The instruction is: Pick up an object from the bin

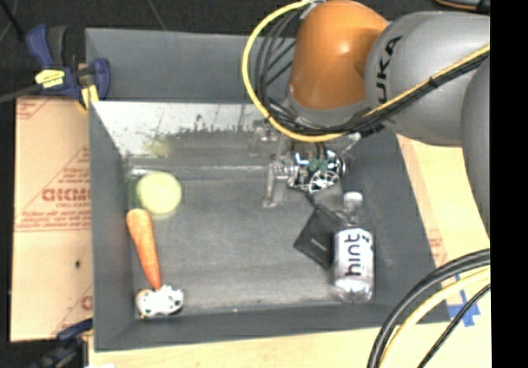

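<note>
The black flat square (315, 239) lies at the right of the bin (107, 218), just beside a clear bottle (353, 263). The gripper (290, 185) hangs just behind it, and whether it is open or closed cannot be told. Nothing looks lifted, so the pick remains to be made. Bare floor opens leftward toward the carrot (143, 249), while the right wall is close.

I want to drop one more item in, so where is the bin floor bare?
The widest bare patch is the middle of the bin floor, between the carrot on the left and the black flat item on the right. It's crowded along the left wall and around the bottle near the gripper.
</note>
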`<act>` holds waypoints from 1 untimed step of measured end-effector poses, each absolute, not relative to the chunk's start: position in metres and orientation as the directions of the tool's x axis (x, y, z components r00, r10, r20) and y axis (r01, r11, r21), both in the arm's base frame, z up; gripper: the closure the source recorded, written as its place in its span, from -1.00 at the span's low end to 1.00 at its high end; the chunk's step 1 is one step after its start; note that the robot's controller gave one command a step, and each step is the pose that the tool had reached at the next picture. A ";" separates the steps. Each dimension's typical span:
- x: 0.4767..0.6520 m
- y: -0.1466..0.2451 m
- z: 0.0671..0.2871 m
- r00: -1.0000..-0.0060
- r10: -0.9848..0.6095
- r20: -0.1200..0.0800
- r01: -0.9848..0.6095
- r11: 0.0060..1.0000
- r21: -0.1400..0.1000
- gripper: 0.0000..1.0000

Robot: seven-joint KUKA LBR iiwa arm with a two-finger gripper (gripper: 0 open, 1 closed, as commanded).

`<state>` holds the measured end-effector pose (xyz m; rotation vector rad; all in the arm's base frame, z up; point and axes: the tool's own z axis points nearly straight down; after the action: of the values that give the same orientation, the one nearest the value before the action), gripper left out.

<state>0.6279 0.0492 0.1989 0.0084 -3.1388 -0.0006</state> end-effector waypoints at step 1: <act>0.629 0.049 0.204 -1.000 -0.005 -0.005 -0.005 1.000 0.001 -1.00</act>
<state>0.6290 0.0491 0.2041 0.0072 -3.1463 -0.0013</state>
